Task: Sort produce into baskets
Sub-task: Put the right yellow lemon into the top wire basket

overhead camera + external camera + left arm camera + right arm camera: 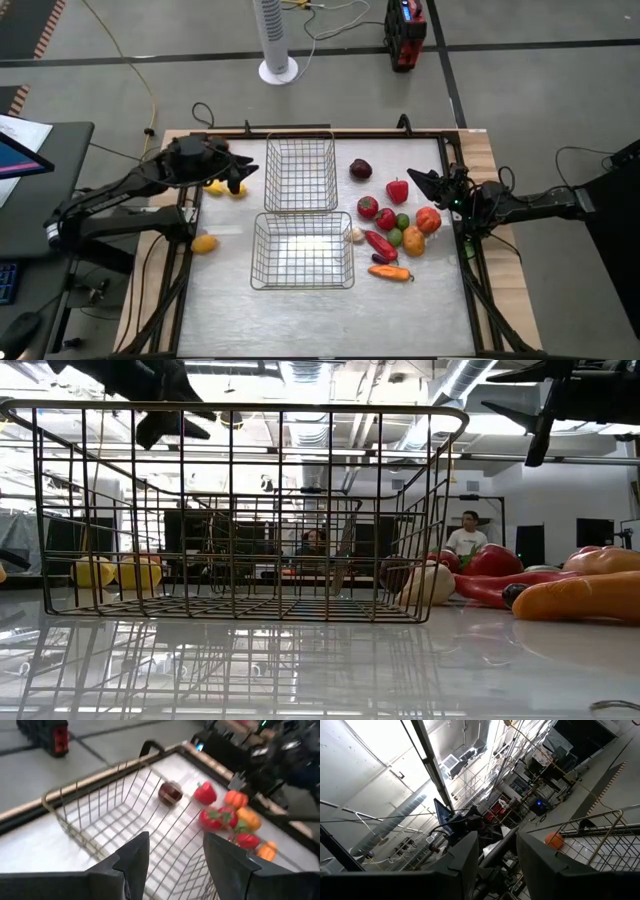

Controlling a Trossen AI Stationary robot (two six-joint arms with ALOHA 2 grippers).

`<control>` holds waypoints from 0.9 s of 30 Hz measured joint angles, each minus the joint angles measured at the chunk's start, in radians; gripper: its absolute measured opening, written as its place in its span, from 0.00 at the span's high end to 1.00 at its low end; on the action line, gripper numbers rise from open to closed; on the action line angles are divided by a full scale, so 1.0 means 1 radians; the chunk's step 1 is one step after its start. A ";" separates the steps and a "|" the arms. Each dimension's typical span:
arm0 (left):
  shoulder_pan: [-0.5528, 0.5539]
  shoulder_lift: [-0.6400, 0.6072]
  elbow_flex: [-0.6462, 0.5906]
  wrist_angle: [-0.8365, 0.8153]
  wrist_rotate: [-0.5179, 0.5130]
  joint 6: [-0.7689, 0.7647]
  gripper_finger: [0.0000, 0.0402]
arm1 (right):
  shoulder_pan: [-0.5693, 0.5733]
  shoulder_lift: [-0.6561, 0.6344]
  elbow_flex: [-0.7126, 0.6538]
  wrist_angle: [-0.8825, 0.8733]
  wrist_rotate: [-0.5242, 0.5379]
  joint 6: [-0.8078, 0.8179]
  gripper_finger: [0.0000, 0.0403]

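Two empty wire baskets (301,175) sit at frame centre, most produce (392,225) clustered to their right. Left gripper (237,177) and right gripper (415,180) hover, fingers spread, holding nothing. The pieces look light, rigid, smooth and roll-prone; grasp across the midline.

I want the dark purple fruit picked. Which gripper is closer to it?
Right. The right gripper sits just beside the dark purple fruit; the left gripper is to the left of the far basket.

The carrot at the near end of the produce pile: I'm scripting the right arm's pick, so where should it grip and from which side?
Grip the carrot at mid-length, from straight above, fingers across its width. It lies flat and crosswise, with bare table on its near side.
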 joint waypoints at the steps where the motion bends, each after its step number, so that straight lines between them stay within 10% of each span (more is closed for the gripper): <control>1: 0.000 0.013 0.000 -0.009 0.000 0.000 0.57 | 0.000 0.000 0.000 0.000 0.000 0.000 0.60; 27: 0.068 0.090 0.000 -0.122 0.112 0.001 0.57 | -0.003 0.000 0.000 -0.001 -0.001 0.024 0.60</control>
